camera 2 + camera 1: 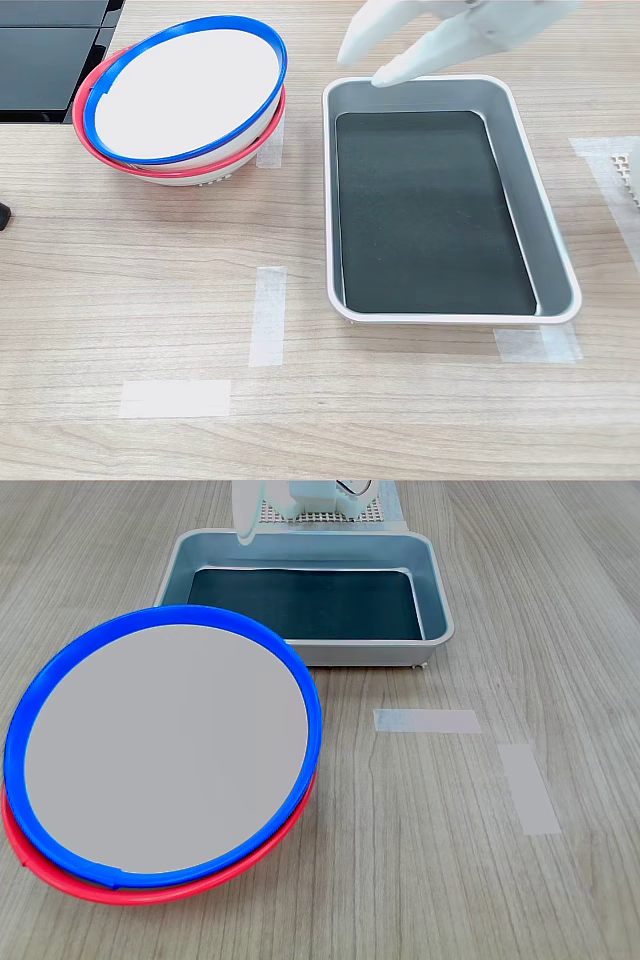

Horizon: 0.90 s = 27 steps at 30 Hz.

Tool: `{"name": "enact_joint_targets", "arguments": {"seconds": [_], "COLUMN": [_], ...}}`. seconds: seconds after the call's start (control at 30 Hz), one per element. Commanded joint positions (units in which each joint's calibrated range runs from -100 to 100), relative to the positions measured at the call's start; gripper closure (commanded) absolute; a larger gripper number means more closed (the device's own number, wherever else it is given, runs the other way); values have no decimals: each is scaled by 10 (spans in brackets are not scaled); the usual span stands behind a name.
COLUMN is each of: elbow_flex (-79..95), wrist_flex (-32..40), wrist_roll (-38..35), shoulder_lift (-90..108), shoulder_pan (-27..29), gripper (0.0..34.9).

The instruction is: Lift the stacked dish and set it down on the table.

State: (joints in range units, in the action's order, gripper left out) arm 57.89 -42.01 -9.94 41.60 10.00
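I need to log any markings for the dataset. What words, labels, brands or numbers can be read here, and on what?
None: the blue-rimmed dish, the red-rimmed dish under it, the metal tray, the tape strips and the table carry no readable text in both exterior views.

The first exterior view looks low across the wood-grain table; the second exterior view looks steeply down; both exterior views share the grey metal rectangular tray.

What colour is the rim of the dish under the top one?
Red, beneath the blue-rimmed dish; the red-rimmed dish shows best in the first exterior view.
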Motion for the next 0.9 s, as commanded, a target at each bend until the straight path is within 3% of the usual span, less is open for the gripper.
{"name": "enact_joint_targets", "arguments": {"seconds": [0.0, 0.5, 0.77, 0.87], "elbow_flex": [-122, -263, -304, -306], "wrist_flex": [23, 64, 69, 68], "wrist_roll": [6, 3, 1, 2], "shoulder_lift": [-122, -325, -379, -374], "shoulder_pan": [12, 29, 25, 25], "gripper": [224, 199, 346, 347]}}
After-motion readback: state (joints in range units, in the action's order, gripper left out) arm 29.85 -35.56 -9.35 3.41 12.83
